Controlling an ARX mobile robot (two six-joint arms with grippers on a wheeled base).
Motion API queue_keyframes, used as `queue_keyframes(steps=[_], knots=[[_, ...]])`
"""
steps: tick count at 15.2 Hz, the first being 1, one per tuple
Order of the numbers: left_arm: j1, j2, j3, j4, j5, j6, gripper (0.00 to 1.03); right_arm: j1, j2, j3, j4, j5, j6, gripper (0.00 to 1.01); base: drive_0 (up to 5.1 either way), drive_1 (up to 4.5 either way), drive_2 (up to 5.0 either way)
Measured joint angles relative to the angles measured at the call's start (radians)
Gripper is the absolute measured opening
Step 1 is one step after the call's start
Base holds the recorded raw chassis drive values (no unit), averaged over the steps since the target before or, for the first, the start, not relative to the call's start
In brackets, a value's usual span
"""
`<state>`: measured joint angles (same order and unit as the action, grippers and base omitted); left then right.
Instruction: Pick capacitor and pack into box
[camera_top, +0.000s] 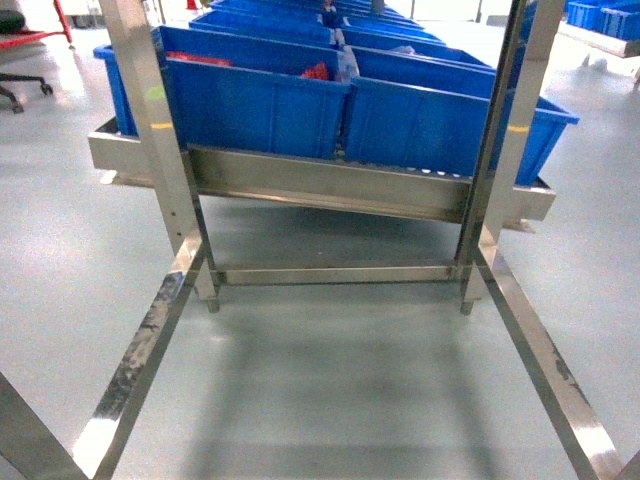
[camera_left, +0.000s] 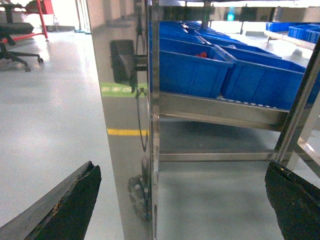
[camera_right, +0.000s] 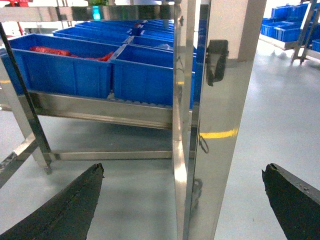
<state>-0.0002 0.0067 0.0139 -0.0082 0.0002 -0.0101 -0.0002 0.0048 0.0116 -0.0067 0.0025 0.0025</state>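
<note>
A: Looking for the box first: no pink tub or white lid shows in any of the three views, and no single capacitor can be picked out either. So which way it lies from either gripper cannot be read here.

B: What is the nearest likely source, then?

A: The blue bins (camera_top: 300, 90) across the upper half of the head view, sitting on a steel rack (camera_top: 330, 190). One holds something red (camera_top: 316, 70) near the top centre; whether those are capacitors is too small to tell.

B: And the arms?

A: Neither shows in the head view. In the left wrist view the left gripper (camera_left: 182, 205) has its dark fingers (camera_left: 70, 207) at the two bottom corners, wide apart, nothing between them. A steel post (camera_left: 127, 120) stands close in the middle of that frame, bins at upper right beyond it.

B: The right one?

A: The same: the right gripper (camera_right: 182, 205) is spread, empty, fingers at the bottom corners. Its post (camera_right: 210, 125) sits right of centre, bins at upper left, the red contents at the far upper left.

B: Which arm is nearer?

A: I'd judge neither clearly; both face the bins from behind the posts, well apart from them. The bins' long axes run left to right, across the frame.
</note>
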Motion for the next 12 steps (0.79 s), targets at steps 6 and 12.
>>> queue_keyframes(steps=[6, 12], knots=[[0.0, 0.0, 0.0, 0.004, -0.003, 0.007, 0.98, 0.0, 0.0, 0.0, 0.002, -0.003, -0.001, 0.98, 0.0, 0.0, 0.0], [0.0, 0.0, 0.0, 0.003, -0.001, 0.01, 0.98, 0.0, 0.0, 0.0, 0.002, -0.002, 0.0, 0.98, 0.0, 0.0, 0.0]])
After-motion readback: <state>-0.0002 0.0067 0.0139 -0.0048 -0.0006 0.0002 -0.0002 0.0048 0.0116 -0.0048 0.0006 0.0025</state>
